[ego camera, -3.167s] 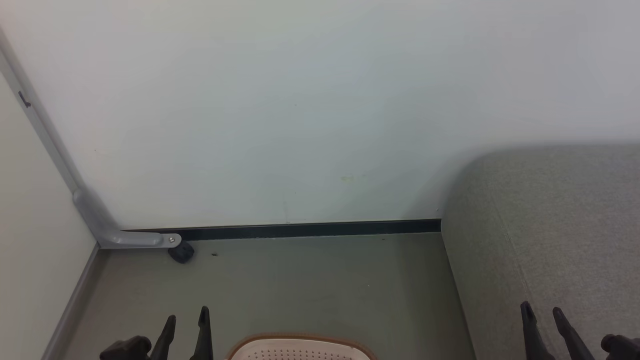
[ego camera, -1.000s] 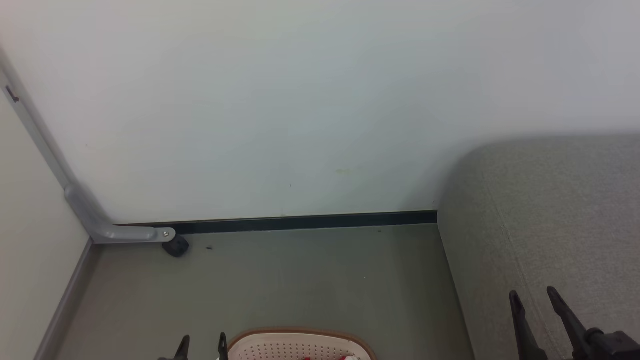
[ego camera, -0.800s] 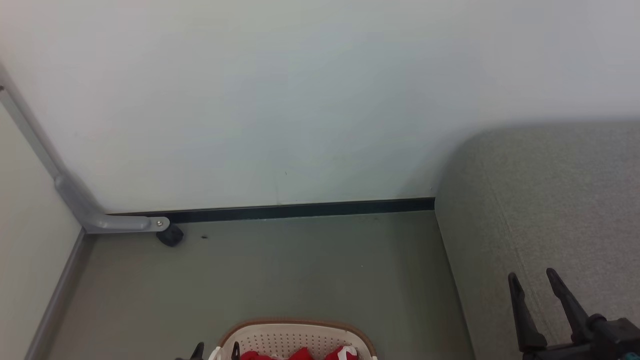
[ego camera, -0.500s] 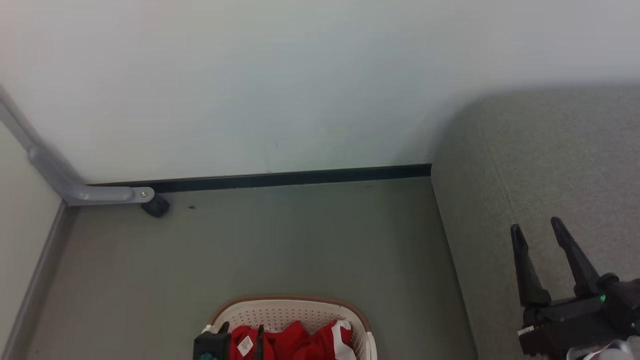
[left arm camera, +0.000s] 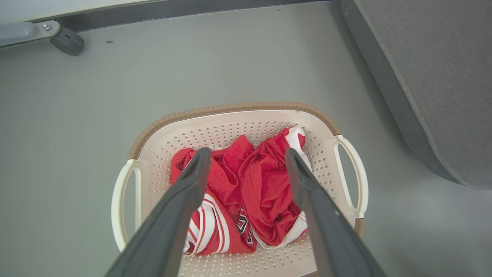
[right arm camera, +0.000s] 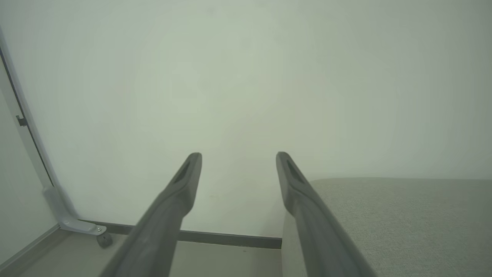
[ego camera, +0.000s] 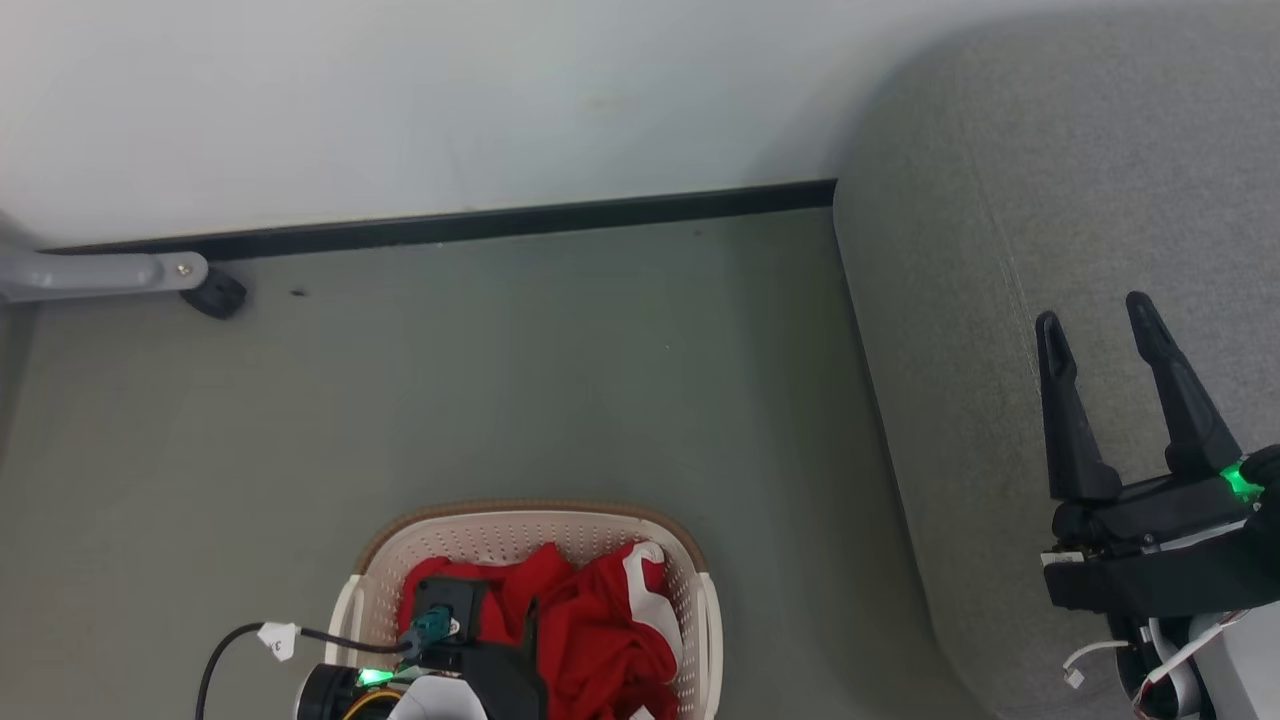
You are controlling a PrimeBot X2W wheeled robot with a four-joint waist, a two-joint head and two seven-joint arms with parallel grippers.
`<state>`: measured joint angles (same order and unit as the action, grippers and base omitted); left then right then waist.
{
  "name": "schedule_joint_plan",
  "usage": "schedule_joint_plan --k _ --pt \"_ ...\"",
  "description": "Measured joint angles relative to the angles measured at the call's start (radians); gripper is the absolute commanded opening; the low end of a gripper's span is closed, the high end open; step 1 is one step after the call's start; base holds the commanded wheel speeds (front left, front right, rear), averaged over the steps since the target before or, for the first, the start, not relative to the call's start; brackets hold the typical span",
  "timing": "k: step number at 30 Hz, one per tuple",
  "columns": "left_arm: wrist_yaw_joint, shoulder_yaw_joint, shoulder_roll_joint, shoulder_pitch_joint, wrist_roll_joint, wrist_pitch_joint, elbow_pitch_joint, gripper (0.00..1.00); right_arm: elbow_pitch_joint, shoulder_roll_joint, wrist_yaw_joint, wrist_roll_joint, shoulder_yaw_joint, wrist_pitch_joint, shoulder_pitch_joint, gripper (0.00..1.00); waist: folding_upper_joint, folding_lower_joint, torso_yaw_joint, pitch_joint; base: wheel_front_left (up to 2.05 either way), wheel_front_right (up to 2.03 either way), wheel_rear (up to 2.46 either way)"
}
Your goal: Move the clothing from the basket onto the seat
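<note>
The left pincer [left arm camera: 246, 151] hangs released above the basket [left arm camera: 230, 107]. Its spread fingers frame the red clothing [left arm camera: 265, 184] heaped below them, within the brown rim. Ahead of this pincer, bare floor [left arm camera: 77, 115] runs open to the dark skirting [left arm camera: 173, 9]. The right pincer [ego camera: 1092, 308], released and empty, hovers over the grey seat [ego camera: 960, 150], the seat's rounded edge just to its left.

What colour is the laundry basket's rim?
Brown, on the cream perforated plastic basket; clearest in the left wrist view.

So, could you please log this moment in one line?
left gripper: open above clothing in laundry basket | right gripper: open over seat | nothing held
</note>
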<state>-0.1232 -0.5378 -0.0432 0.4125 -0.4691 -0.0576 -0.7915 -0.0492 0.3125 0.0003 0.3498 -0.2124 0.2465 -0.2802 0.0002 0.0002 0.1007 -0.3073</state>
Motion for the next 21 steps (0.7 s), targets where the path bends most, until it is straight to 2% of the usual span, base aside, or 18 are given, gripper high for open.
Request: schedule_joint_plan --k 6,21 --pt "0.000 -0.019 0.001 0.072 -0.034 0.068 -0.056 1.00 -0.042 0.003 0.001 0.000 0.011 -0.007 -0.041 1.00 0.0001 0.0001 0.031 -0.088 0.00 0.00 0.00" --pt "0.000 0.018 0.003 0.279 -0.040 0.197 -0.215 1.00 -0.132 -0.004 0.006 0.008 0.033 -0.007 -0.161 1.00 0.0001 -0.0001 0.116 -0.326 0.00 0.00 0.00"
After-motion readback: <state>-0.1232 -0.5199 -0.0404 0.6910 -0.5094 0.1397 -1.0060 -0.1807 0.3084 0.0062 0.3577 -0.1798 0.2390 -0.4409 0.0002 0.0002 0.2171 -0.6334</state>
